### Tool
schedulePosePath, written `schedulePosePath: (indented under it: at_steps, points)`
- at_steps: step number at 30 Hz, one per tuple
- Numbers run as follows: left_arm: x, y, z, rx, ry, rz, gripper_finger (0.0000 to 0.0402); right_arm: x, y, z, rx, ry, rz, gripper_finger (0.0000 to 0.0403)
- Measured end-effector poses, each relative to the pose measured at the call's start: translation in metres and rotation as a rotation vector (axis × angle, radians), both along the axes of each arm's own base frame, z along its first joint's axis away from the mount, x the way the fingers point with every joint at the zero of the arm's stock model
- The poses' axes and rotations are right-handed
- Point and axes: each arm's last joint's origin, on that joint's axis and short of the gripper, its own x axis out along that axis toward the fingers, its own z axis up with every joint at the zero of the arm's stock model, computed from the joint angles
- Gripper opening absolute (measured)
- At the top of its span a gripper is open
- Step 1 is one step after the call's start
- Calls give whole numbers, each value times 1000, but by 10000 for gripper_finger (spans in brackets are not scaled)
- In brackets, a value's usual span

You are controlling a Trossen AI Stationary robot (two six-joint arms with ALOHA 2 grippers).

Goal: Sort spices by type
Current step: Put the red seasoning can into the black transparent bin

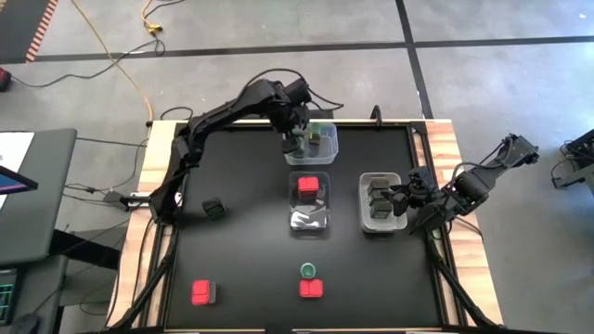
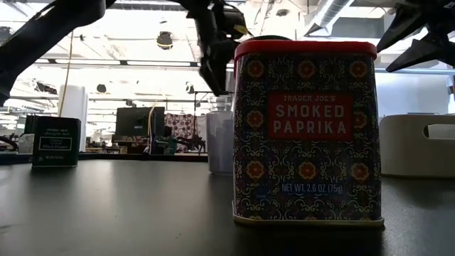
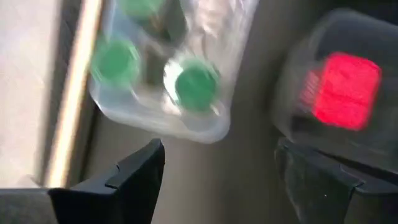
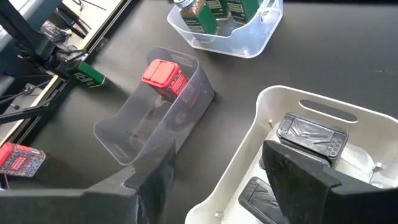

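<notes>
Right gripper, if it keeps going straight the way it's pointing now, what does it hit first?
Most likely the white tub holding dark blocky tins. The right gripper is open, right at that tub's rim, so a tin or the tub wall would come first. Depth is hard to judge.

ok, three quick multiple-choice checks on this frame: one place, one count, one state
1. The left gripper is:
A) over the tub of green-lidded jars
B) parked off the table
C) touching the tabletop

2. Red tins loose outside tubs:
A) one
B) two
C) four

3. The left gripper is:
A) open, empty
B) shut on a jar
C) shut on a lid

1 A: the high view shows it above that tub.
2 B: two stand on bare tabletop.
3 A: its fingers stand apart, nothing between.
</notes>
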Motion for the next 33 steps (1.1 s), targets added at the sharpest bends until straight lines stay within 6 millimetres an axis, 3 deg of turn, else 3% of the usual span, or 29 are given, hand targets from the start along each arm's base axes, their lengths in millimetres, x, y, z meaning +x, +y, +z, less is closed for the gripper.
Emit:
schedulePosePath:
  at_steps: [3, 7, 14, 20, 25, 33]
  points:
    - [-9, -20, 4, -147, 64, -19, 292, 0, -1, 0, -1, 1, -5, 265]
    - [-1, -55, 12, -272, -4, -173, 292, 1, -2, 0, -2, 1, -21, 265]
    - [21, -105, 18, -91, -42, -136, 292, 13, 5, 4, -97, 4, 92, 265]
    - [22, -142, 9, 1, -67, -88, 292, 33, 19, 15, -178, -77, 248, 265]
    - [-2, -168, 2, 97, -115, -27, 292, 47, 27, 21, -283, -121, 338, 265]
    - [-78, -209, -17, 116, -287, 104, 292, 57, 34, 20, -298, -134, 348, 265]
